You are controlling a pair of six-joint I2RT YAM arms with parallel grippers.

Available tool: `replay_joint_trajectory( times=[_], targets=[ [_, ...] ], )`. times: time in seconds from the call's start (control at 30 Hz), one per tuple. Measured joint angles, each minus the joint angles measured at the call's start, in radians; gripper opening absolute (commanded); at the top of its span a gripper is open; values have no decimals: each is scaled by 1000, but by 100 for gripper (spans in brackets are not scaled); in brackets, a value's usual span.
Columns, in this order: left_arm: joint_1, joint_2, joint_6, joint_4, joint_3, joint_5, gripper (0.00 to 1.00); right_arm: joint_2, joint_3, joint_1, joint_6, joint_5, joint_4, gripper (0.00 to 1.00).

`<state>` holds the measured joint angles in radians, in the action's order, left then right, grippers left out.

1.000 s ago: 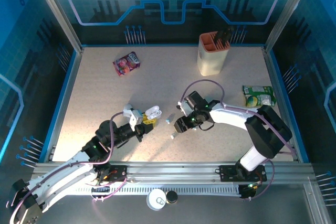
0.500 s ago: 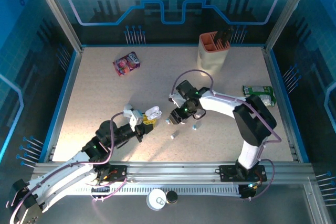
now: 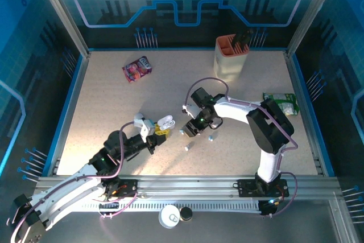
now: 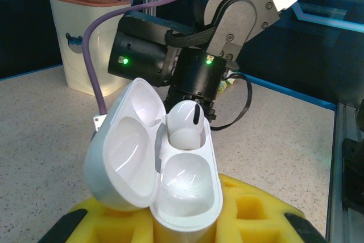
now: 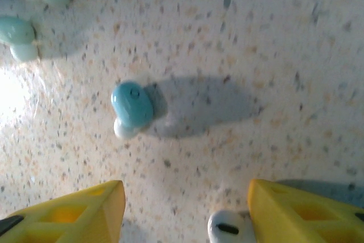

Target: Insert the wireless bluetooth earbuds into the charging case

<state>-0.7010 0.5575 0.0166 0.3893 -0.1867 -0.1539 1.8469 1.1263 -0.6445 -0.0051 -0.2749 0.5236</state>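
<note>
The table [image 3: 114, 101] is mostly bare across its left half and far middle. A cream utensil holder [image 3: 231, 61] with dark handles standing in it sits by the far edge, and a snack packet [image 3: 137, 69] and a green packet [image 3: 281, 103] lie out toward the sides. Near the middle the left gripper [image 3: 161, 130] is clamped on the charging case [image 4: 153, 163], whose lid is swung open, with one white earbud [image 4: 185, 126] seated in a well and the near well bare. Just right of it the right gripper [image 5: 185, 214] hangs over the tabletop with its fingers spread and gripping nothing, a pale blue earbud [image 5: 132, 108] ahead of them and a second white earbud [image 5: 226, 229] beside one finger.
</note>
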Motion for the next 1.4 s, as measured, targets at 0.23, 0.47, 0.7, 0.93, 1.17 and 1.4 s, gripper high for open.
replay_joint_trajectory(
  times=[0.23, 0.47, 0.7, 0.93, 1.17, 1.4],
  targets=[
    [0, 19, 0, 0, 0, 0, 4, -25, -35, 31, 41, -29, 35, 48],
    [0, 19, 0, 1, 0, -1, 4, -29, -63, 64, 126, -60, 9, 38],
    [0, 30, -1, 2, 0, -5, 4, -39, -87, 73, 183, -66, -24, 30],
    [0, 34, -1, 4, 0, -8, 4, -40, -94, 76, 196, -55, -34, 24],
    [0, 34, -1, 4, 0, -8, 4, -94, -146, 74, 198, -36, -66, 20],
    [0, 41, -1, 0, 0, -7, 4, -312, -239, 70, 204, 34, -164, 20]
  ],
)
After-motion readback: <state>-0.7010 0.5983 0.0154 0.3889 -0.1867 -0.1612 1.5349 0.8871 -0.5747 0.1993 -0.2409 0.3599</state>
